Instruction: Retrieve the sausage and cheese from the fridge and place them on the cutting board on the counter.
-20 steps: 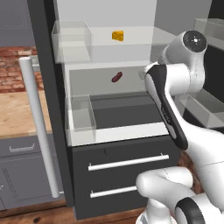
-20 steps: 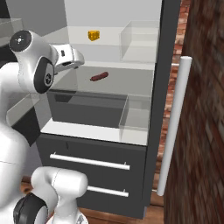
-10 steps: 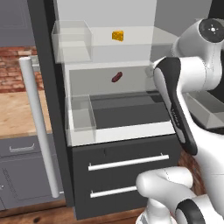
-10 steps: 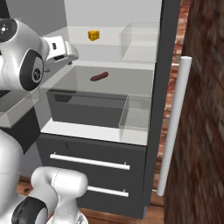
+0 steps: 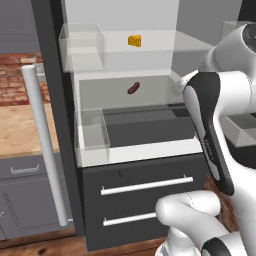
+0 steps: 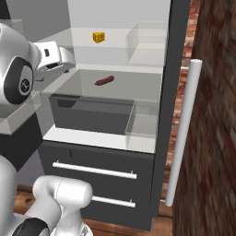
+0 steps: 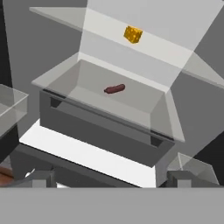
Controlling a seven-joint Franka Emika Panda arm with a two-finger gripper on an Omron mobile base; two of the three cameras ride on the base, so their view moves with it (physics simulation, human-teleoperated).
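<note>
The fridge [image 5: 54, 100] stands open, white inside with glass shelves. On the upper shelf sits the yellow-orange cheese [image 5: 134, 41] [image 6: 98, 37] [image 7: 133, 34]. One shelf lower lies the dark reddish sausage [image 5: 133, 88] [image 6: 104, 81] [image 7: 115, 89]. My gripper [image 7: 113, 177] is open and holds nothing. It is in front of the fridge, well short of both foods, and looks in at them. From the right base view, the hand [image 6: 55, 55] hovers left of the sausage shelf. The counter [image 5: 20, 125] lies left of the fridge. The cutting board is out of view.
A dark drawer bin [image 5: 150, 130] sits under the sausage shelf, above two lower drawers with silver handles [image 5: 146, 185]. Clear door bins [image 5: 82, 47] [image 6: 147, 44] flank the shelves. Long silver door handles [image 5: 45, 145] [image 6: 182, 133] stand at the sides. A brick wall [image 6: 212, 138] rises on the right.
The arm's upper links have swung up and to the right, and the hand has drawn slightly back. Sausage and cheese have not moved. The gripper stays open.
</note>
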